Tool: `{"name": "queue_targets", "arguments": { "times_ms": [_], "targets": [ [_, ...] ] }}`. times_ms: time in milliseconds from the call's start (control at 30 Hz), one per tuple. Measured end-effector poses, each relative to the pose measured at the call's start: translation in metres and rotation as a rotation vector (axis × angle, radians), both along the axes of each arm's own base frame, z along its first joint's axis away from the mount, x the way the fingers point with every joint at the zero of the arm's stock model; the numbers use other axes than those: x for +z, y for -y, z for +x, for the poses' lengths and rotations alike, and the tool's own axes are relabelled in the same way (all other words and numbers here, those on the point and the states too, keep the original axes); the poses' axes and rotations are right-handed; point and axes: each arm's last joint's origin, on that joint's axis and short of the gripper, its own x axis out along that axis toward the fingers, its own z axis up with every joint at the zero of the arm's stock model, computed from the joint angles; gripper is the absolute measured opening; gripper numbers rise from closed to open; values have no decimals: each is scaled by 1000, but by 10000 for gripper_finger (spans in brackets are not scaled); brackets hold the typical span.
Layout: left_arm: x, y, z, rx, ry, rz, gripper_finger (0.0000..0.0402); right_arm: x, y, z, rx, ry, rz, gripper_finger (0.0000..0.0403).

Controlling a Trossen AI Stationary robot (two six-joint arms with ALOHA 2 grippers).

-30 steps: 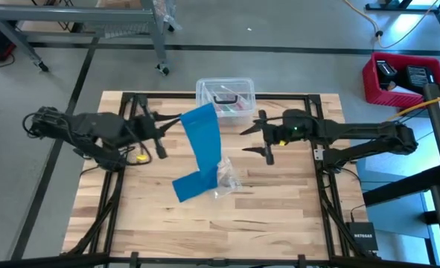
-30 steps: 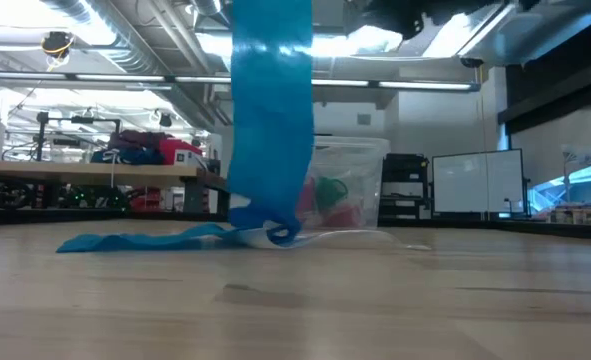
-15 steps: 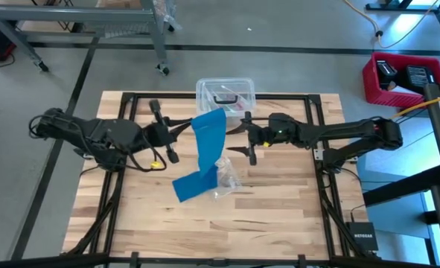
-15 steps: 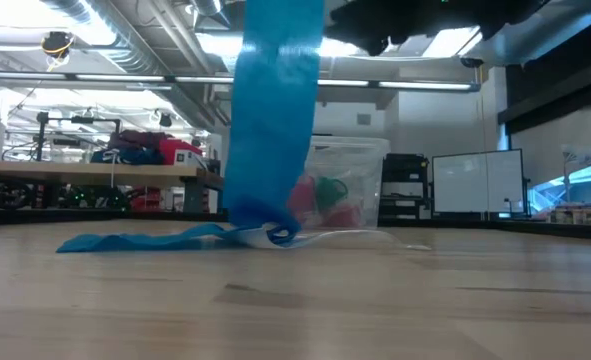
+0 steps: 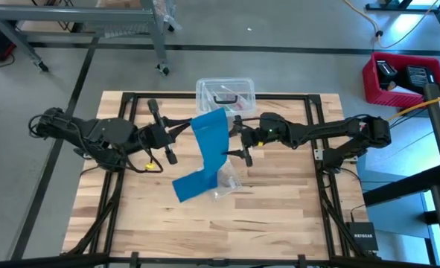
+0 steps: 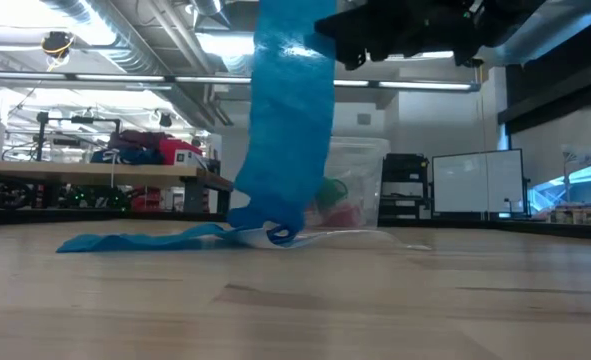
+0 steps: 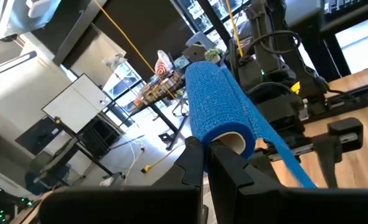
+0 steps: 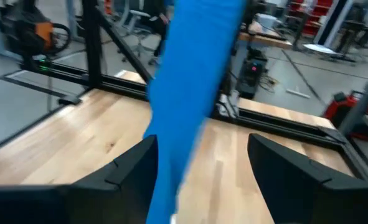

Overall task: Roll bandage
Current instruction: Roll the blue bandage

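Note:
The bright blue bandage (image 5: 208,145) hangs as a long strip from a small roll (image 7: 218,93) held up over the table's middle. Its lower end (image 5: 190,186) lies flat on the wood. My left gripper (image 5: 186,126) comes level from the table's left and is shut on the roll. My right gripper (image 5: 238,139) comes level from the right and stands open. Its fingers (image 8: 134,165) are right beside the hanging strip (image 8: 190,93); whether they touch it, I cannot tell. My left gripper holds the roll by its near end (image 7: 224,146), at the rim of the hollow core, between its two shut fingers (image 7: 193,165). The fingers come level from the table's left and point along the roll's axis. The roll is lifted clear, and the strip hangs slack below it.
A clear plastic lidded box (image 5: 225,93) with small coloured items stands at the table's far edge, behind the bandage. A small clear plastic bag (image 5: 227,179) lies by the strip's lower end. The near half of the table is bare wood (image 5: 227,223).
My right gripper has gone toward the table's left and down, up to the hanging strip, staying open. My left gripper has shifted a little toward the table's right with the roll. The strip's upper part has swung that way while its lower end stayed on the table.

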Motion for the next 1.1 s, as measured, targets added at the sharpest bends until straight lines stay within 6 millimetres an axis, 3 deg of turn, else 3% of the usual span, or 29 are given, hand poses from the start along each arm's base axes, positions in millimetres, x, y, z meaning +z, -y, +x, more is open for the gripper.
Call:
{"name": "queue_targets", "arguments": {
  "times_ms": [200,333,433,567,633,800,1100],
  "targets": [
    [3,-1,0,4,1,47,1,-14,-3,6,42,-57,29,247],
    [6,-2,-2,6,19,54,1,-14,-7,10,57,-14,16,218],
    [7,-2,-2,6,18,61,1,-12,-6,10,34,8,8,167],
    [8,-3,-2,15,30,65,1,-12,-10,11,58,15,-44,45],
    [9,-4,-2,53,23,84,1,-11,-18,10,96,30,-81,15],
    [9,-11,-3,173,-12,129,1,11,-34,-6,143,51,-92,6],
    [4,-24,-3,303,-123,208,1,56,-64,-58,179,66,-71,5]
  ]
}}
